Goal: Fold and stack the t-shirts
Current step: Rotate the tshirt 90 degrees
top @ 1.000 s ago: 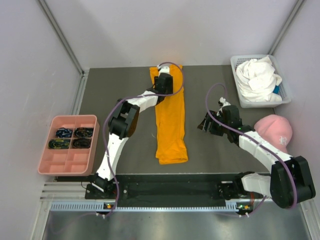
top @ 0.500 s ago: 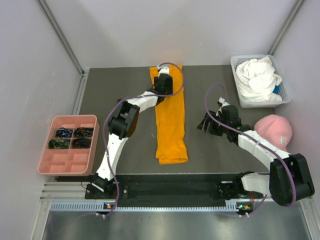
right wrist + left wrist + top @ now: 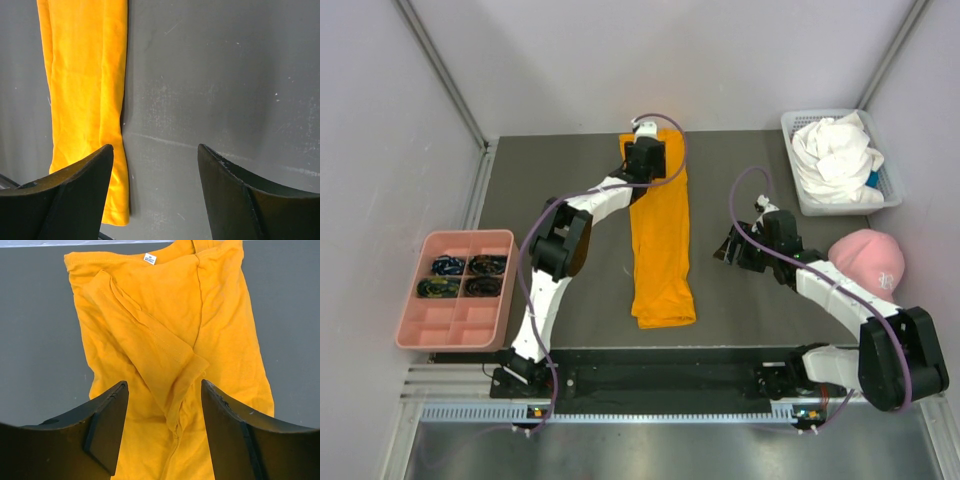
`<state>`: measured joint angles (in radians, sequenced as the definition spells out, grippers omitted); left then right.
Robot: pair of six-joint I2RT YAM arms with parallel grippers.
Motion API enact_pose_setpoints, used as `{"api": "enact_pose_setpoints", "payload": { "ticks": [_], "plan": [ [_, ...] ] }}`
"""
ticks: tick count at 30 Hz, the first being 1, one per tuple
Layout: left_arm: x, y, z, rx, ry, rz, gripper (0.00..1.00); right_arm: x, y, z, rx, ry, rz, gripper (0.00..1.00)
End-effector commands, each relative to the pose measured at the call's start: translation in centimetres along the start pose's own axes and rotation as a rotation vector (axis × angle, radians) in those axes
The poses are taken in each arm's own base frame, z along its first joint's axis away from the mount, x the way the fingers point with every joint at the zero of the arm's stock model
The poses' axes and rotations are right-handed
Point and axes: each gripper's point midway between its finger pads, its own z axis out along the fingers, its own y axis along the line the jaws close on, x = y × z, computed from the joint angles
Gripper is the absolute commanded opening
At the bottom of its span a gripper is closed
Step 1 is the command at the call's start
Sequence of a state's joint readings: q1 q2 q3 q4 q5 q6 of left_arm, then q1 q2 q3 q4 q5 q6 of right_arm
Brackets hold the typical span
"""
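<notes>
Hovering with left gripper (image 3: 163, 385) and right gripper (image 3: 155, 147) both released, we judge the orange t-shirt (image 3: 662, 240) already folded lengthwise; next, pinch its end at the worktop's (image 3: 520, 185) far edge.

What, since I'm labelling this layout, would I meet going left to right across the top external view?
pink tray → orange t-shirt → right hand → white t-shirt
</notes>
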<state>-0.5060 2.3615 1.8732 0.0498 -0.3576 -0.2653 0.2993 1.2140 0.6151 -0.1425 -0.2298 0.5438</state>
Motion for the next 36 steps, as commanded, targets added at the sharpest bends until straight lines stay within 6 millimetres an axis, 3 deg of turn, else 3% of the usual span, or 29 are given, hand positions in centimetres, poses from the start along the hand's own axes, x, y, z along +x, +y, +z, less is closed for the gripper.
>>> {"api": "enact_pose_setpoints", "payload": {
  "ticks": [1, 17, 36],
  "plan": [
    [-3.5, 0.0, -1.0, 0.001, -0.073, -0.019, 0.65, -0.4, 0.8, 0.1, -0.028, -0.022, -0.008, 0.68],
    [-0.3, -0.1, 0.9, 0.000, -0.026, -0.009, 0.65, -0.4, 0.5, 0.3, -0.015, -0.018, -0.012, 0.68],
    [0.6, -0.4, 1.6, 0.008, -0.015, -0.014, 0.65, -0.2, 0.2, 0.2, 0.001, -0.013, -0.020, 0.69]
  ]
}}
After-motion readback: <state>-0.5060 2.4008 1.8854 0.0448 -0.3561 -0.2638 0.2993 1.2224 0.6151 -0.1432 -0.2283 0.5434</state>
